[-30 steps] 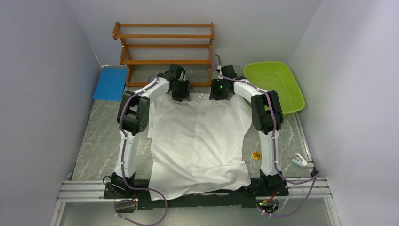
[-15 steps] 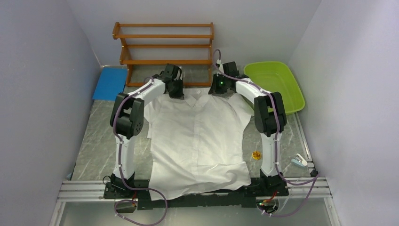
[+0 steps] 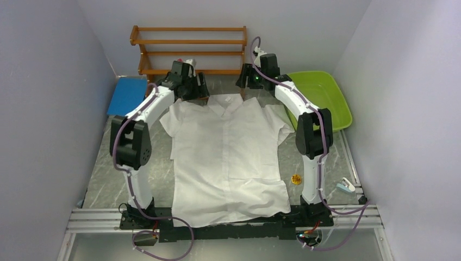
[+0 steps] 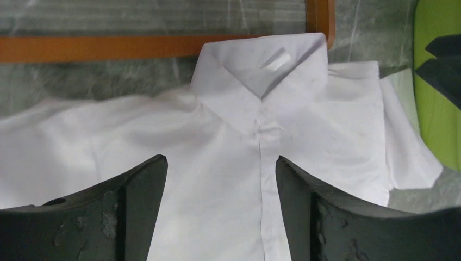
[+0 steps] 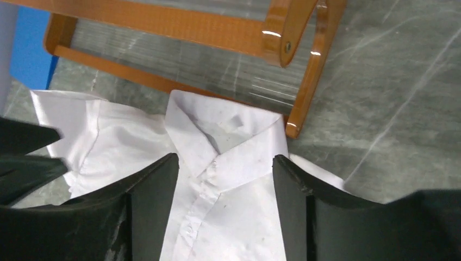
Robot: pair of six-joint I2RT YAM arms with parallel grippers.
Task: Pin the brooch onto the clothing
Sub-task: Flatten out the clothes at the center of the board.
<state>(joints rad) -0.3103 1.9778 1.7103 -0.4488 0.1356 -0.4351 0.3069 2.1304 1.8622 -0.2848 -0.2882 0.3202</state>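
Observation:
The clothing, a white short-sleeved shirt (image 3: 228, 157), lies spread flat on the table with its collar (image 4: 261, 76) toward the rack. The brooch (image 3: 296, 179), small and yellow-orange, rests on the table just right of the shirt's lower half. My left gripper (image 3: 191, 88) hovers over the left shoulder near the collar; its jaws (image 4: 220, 159) are open with only fabric below them. Just right of the collar (image 5: 223, 141) hangs my right gripper (image 3: 246, 80), also open (image 5: 225, 156) and empty. Neither one touches the shirt.
A wooden rack (image 3: 190, 54) stands behind the collar, close to both grippers. A green tub (image 3: 321, 98) is at the back right and a blue pad (image 3: 128, 96) at the back left. A small white and blue object (image 3: 346, 187) lies near the right rail.
Both grippers were shut on the shirt's shoulders half a second ago, then opened and rose back toward the rack. The shirt's top now lies farther back and flatter.

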